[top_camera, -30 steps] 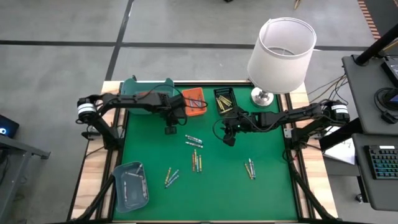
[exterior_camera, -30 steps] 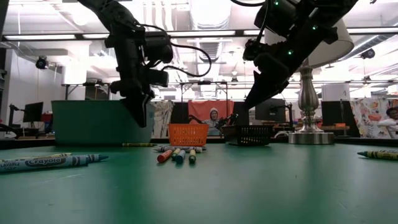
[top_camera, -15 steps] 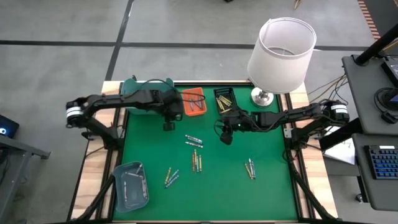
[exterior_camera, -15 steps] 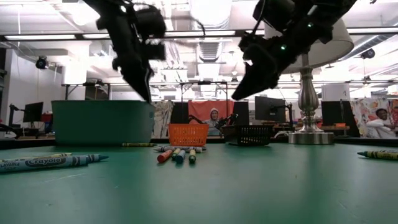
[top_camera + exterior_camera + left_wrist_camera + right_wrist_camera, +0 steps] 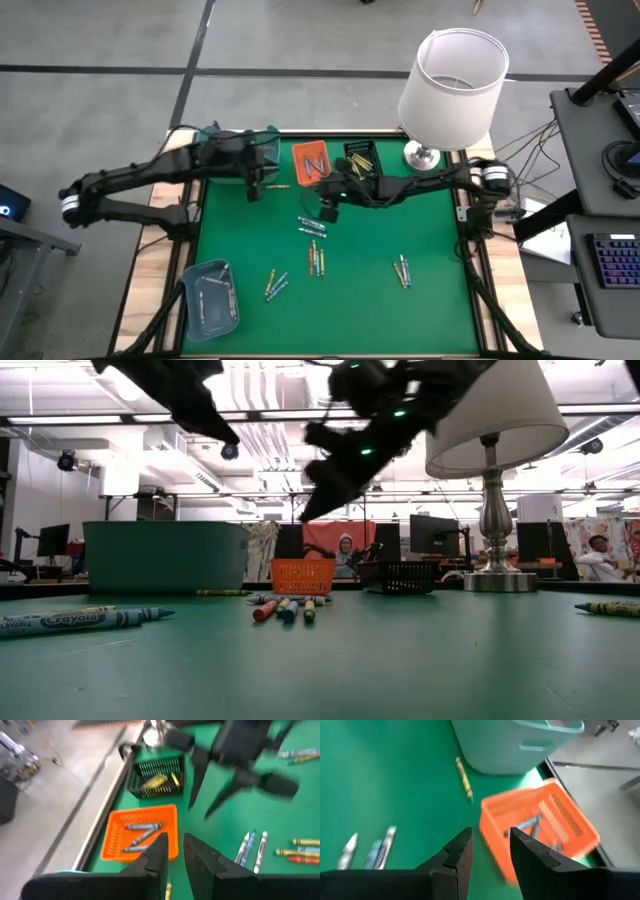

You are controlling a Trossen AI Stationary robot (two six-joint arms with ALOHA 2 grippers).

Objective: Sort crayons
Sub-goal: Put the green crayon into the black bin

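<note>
Loose crayons lie on the green mat in small groups (image 5: 312,228) (image 5: 316,260) (image 5: 275,285) (image 5: 402,270), and one yellow crayon (image 5: 278,186) lies by the teal bin (image 5: 240,150). The orange tray (image 5: 313,163) holds bluish crayons (image 5: 140,832) and the black tray (image 5: 361,162) holds yellow ones. My left gripper (image 5: 255,188) hangs in the air beside the teal bin, its fingers (image 5: 174,842) a narrow gap apart with nothing between them. My right gripper (image 5: 328,210) hovers open and empty (image 5: 490,837) just near of the orange tray, above the mat.
A grey-blue tray (image 5: 210,297) with a few crayons sits at the near left corner. A lamp with a white shade (image 5: 450,85) stands at the far right, its base (image 5: 422,156) beside the black tray. The mat's middle and near right hold loose crayons.
My left gripper has risen well off the mat, tipping from steeply down to a shallower slant. My right gripper has travelled toward the table's left, from in front of the black tray to in front of the orange tray.
</note>
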